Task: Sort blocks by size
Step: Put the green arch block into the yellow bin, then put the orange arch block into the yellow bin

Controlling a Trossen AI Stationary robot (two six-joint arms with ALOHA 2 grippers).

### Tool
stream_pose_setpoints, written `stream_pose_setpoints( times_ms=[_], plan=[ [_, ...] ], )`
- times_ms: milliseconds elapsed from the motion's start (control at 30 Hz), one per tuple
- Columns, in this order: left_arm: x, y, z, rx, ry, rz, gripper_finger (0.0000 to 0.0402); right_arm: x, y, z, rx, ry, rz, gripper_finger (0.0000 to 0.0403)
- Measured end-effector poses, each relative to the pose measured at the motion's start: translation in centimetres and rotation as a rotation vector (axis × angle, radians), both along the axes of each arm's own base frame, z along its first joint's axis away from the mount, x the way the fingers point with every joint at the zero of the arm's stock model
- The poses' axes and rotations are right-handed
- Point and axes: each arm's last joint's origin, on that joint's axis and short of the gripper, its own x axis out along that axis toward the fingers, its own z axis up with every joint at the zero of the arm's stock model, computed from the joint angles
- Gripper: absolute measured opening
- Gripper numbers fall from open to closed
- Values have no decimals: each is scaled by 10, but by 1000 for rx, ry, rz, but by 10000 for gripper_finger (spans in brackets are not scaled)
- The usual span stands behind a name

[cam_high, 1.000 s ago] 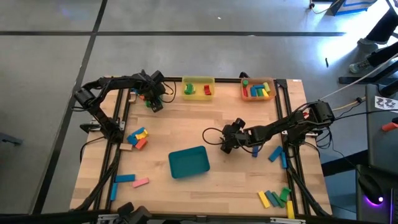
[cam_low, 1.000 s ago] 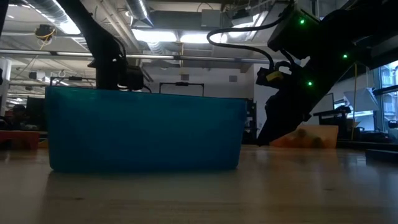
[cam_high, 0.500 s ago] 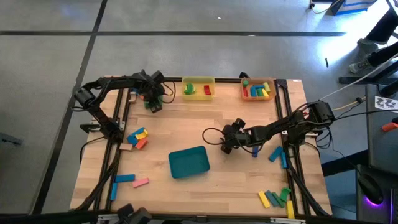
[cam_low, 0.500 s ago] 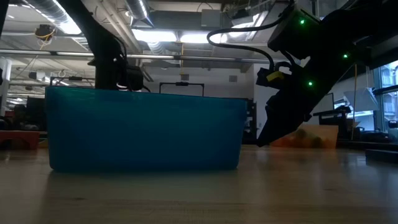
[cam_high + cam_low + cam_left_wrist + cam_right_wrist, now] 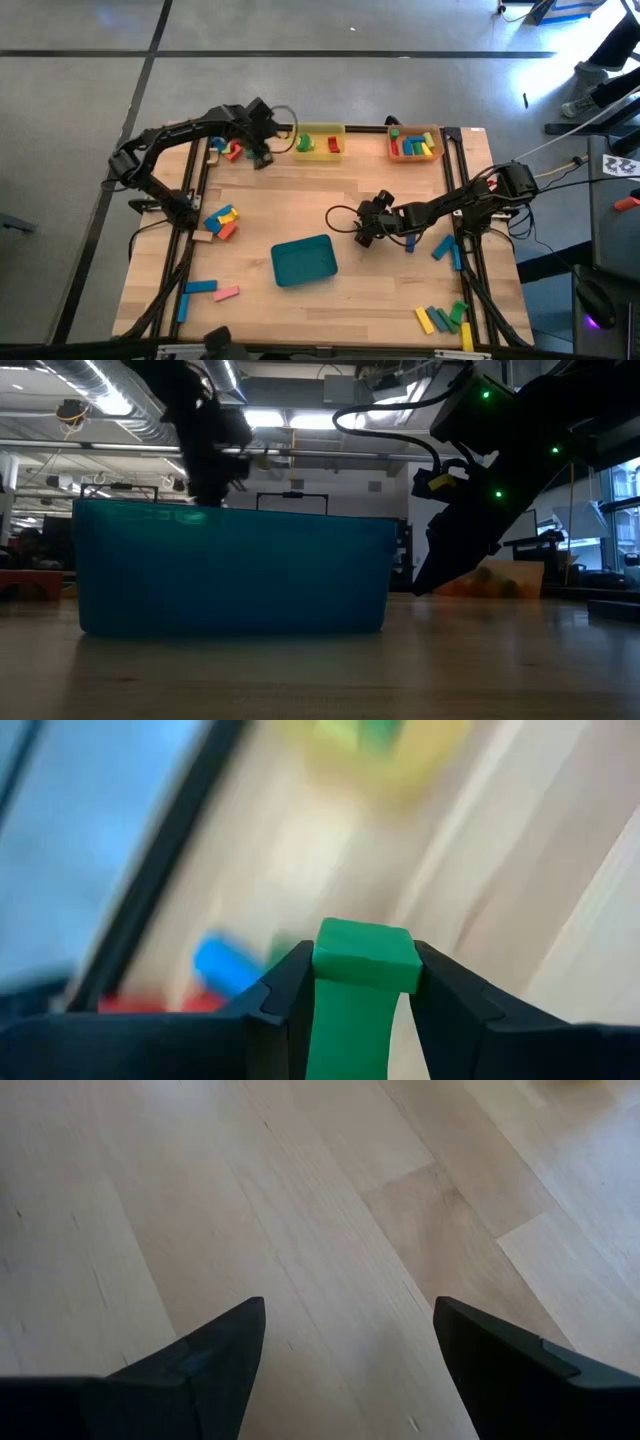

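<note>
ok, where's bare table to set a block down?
Bare wood lies between the teal tray and yellow tray, and right of the teal tray below the right claw. Crowded: block clusters at the left edge and near right corner.

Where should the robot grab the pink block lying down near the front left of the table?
Across its two long sides, near the middle, coming straight down from above. The pink block is a thin bar lying flat on the table, so its narrow width should fit between open fingers. It has bare wood around it, and the blue bar beside it looks just clear.
</note>
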Motion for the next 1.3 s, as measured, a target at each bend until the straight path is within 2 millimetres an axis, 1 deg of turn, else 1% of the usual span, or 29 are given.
stream_pose_setpoints(
  times_ms=[100, 167, 267, 367, 467, 733, 800, 933, 1200, 1300],
  plan=[
    [15, 2, 12, 56, -182, 7, 121, 0, 0, 0, 0, -1, 0, 292],
    [23, 2, 17, 85, -271, 16, 126, 0, 0, 0, -2, 0, 3, 292],
    [35, 6, 19, 132, -357, 14, 132, 0, 0, 0, -3, 1, 5, 292],
    [45, 10, 16, 159, -416, 20, 133, 0, 0, 0, -3, 1, 5, 292],
    [57, 15, 8, 174, -463, 26, 134, 0, 0, 0, -3, 1, 5, 292],
    [85, 25, -28, 176, -493, 15, 136, 0, 0, 0, -2, 0, 3, 292],
    [88, 25, -33, 169, -486, 10, 136, 0, 0, 0, -2, 0, 3, 292],
    [91, 26, -37, 156, -493, -21, 141, 0, 0, 0, -3, 0, 4, 292],
    [87, 27, -37, 138, -483, -24, 209, 0, 0, 0, 0, -3, 1, 292],
    [82, 23, -25, 154, -479, -45, 222, 0, 0, 0, 0, -3, 1, 292]
  ],
)
